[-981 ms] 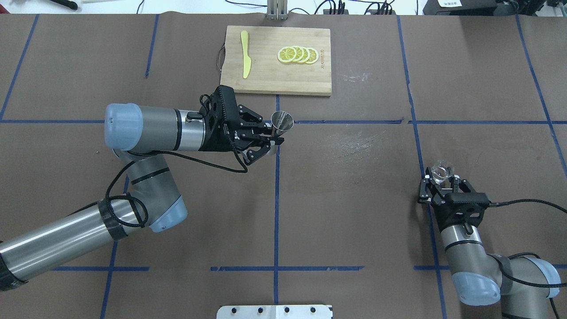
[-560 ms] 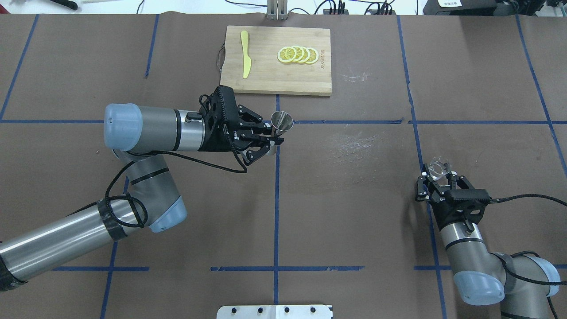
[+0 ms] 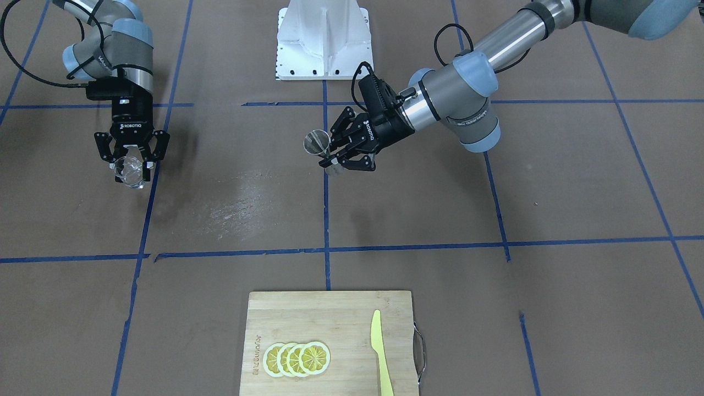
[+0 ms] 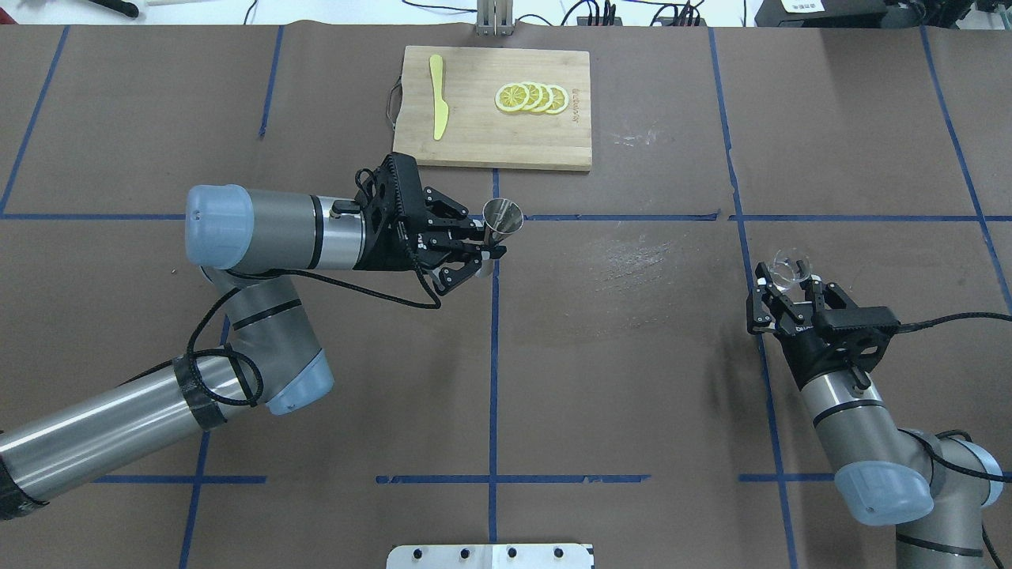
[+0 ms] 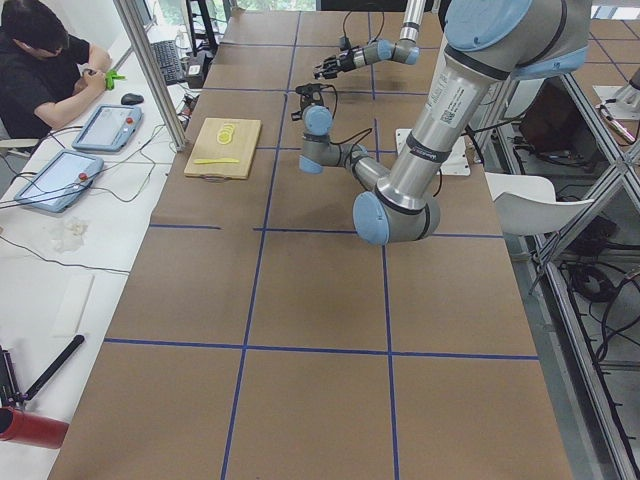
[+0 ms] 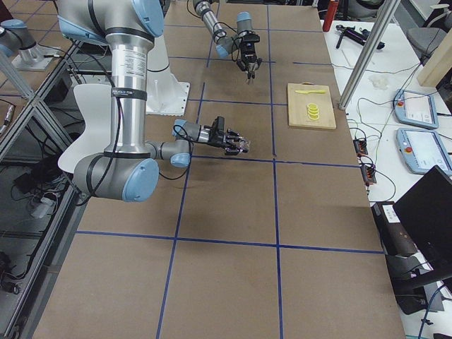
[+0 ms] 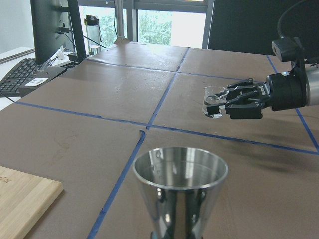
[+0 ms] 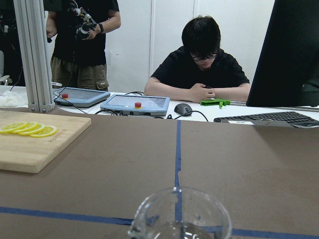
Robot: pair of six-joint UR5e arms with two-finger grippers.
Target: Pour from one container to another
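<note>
The cutting board (image 4: 506, 146) lies on the table (image 4: 632, 395) at the edge far from the robot, about midway along it. On the board, the knife (image 4: 437, 96) lies toward the robot's left and the lemon slices (image 4: 531, 97) overlap in a row toward its right. Just on the robot's side of the board, the jigger (image 4: 503, 216) stands upright between the jaws of the left gripper (image 4: 492, 241), above the table. Well apart to the right, the glass cup (image 4: 783, 269) sits between the jaws of the right gripper (image 4: 787, 281), also off the table.

Open brown table (image 4: 632, 356) stretches between my left pincer (image 4: 492, 248), clamped on the silvery hourglass steel jigger (image 4: 504, 216), and my right pincer (image 4: 787, 284), gripping the small clear glass cup (image 4: 785, 271). The wooden cutting board (image 4: 474, 136) lies beyond that gap.
</note>
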